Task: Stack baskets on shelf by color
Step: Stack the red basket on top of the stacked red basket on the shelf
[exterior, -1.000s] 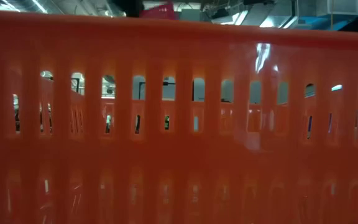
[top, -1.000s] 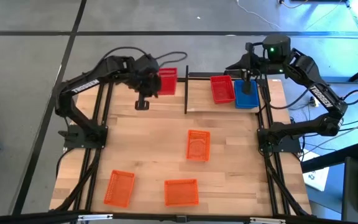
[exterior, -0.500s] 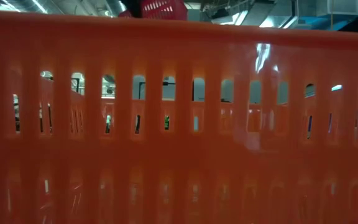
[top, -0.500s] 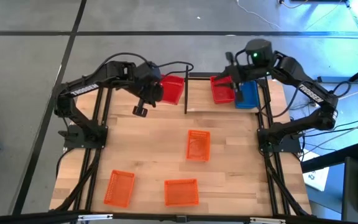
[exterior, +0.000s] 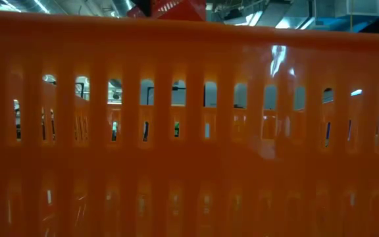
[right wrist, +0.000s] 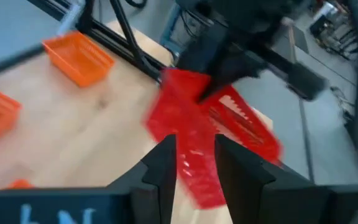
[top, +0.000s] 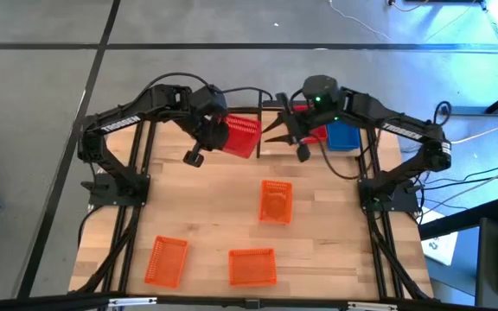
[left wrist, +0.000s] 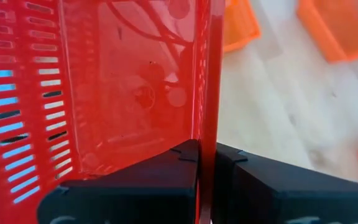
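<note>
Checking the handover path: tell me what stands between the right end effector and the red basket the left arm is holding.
In the high view, a thin black shelf post stands between the right end effector and the held red basket; otherwise bare wood.

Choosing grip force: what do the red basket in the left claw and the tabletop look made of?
Red basket: apparently thin moulded plastic, glossy and translucent, with slotted walls. Tabletop: seemingly light wood, matte, built from jointed strips with visible grain.

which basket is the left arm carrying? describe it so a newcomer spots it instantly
Look at the far edge of the wooden table, by the shelf's black posts. The red basket there is clamped in the left gripper, tilted, off the table; the other red basket lies beside the blue one.
</note>
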`<action>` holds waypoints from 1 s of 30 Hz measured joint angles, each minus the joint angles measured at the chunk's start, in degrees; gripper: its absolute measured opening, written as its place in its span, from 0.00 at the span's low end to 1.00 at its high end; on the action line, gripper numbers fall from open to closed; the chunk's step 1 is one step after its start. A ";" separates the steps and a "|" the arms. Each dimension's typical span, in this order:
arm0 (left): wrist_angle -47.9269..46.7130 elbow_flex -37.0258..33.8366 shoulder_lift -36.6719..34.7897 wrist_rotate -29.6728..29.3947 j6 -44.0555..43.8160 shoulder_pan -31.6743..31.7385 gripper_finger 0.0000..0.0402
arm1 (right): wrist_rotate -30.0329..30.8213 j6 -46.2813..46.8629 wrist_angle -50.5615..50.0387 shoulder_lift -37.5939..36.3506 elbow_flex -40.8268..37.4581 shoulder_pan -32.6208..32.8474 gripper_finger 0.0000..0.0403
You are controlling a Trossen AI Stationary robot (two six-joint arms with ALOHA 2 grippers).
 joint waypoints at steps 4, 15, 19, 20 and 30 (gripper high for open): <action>-3.95 0.05 0.99 1.36 -0.07 -0.24 0.00 | 4.19 -2.82 -0.17 1.00 0.00 1.34 0.28; -14.65 0.08 5.92 -17.70 8.79 -5.37 0.00 | -2.31 -2.04 -3.41 2.75 0.00 1.94 0.28; -14.61 0.43 7.36 -16.52 9.84 -5.46 0.00 | -2.49 -2.14 -3.81 5.13 0.00 2.31 0.28; -14.69 0.44 7.63 -16.44 9.82 -5.35 0.00 | -2.49 -2.34 -3.78 5.89 0.00 2.48 0.28; -15.19 0.48 8.82 -12.19 7.62 -2.39 0.00 | 3.93 -9.77 -1.77 11.58 0.00 5.10 0.28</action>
